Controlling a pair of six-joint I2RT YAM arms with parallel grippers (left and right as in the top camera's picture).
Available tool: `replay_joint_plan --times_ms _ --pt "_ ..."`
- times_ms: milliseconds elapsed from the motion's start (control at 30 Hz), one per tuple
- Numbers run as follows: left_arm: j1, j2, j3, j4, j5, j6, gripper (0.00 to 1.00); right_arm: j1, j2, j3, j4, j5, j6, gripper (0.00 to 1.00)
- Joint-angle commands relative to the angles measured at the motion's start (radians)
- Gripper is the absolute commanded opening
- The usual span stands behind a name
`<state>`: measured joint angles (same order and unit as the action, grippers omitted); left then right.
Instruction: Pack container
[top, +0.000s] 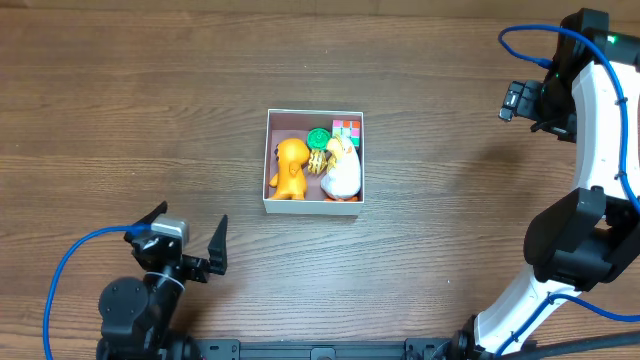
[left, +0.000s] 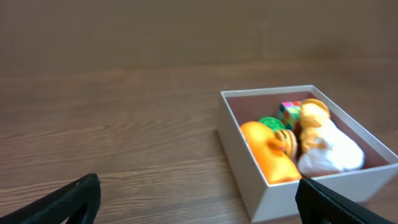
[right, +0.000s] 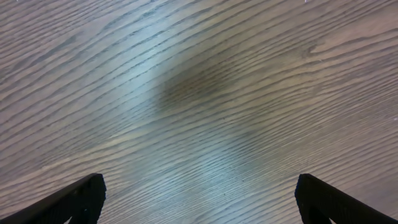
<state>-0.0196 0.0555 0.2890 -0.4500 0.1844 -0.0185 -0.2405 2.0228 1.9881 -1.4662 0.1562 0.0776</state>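
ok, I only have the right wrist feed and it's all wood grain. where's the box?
Observer: The shallow square container with white walls sits in the middle of the wooden table, well clear of your right gripper.
Operator: anything in it?
Observer: Yes, toys: an orange duck-shaped toy, a white figure, a green round piece and a multicoloured cube.
Operator: and the left arm?
Observer: The left gripper is open and empty, short of the container.
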Motion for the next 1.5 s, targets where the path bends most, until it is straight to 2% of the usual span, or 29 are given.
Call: replay_joint_plan --times_ms 0,367,633,767,1100,1300,1400,1467 --pt "0.044 -0.039 -0.008 0.013 0.011 0.016 1.0 0.003 0.002 0.0 0.004 -0.001 0.003 1.0" --pt "0.067 -0.052 -0.008 0.032 -0.039 0.024 1.0 0.003 0.002 0.0 0.004 -0.001 0.003 1.0" --pt "0.067 -0.052 -0.129 0.274 -0.034 0.029 1.0 0.003 0.002 0.0 0.004 -0.001 0.003 1.0" --pt "0.067 -0.052 -0.193 0.378 -0.034 -0.013 1.0 0.003 0.002 0.0 0.004 -0.001 0.003 1.0" --pt "0.067 -0.053 -0.285 0.473 -0.034 -0.078 1.0 0.003 0.002 0.0 0.004 -0.001 0.003 1.0" --pt "0.066 -0.053 -0.285 0.494 -0.032 -0.042 1.0 0.003 0.002 0.0 0.004 -0.001 0.003 1.0" --pt "0.066 -0.053 -0.285 0.528 0.024 0.075 1.0 0.003 0.002 0.0 0.004 -0.001 0.003 1.0" --pt "0.066 -0.053 -0.285 0.526 0.02 0.105 1.0 0.003 0.002 0.0 0.004 -0.001 0.003 1.0"
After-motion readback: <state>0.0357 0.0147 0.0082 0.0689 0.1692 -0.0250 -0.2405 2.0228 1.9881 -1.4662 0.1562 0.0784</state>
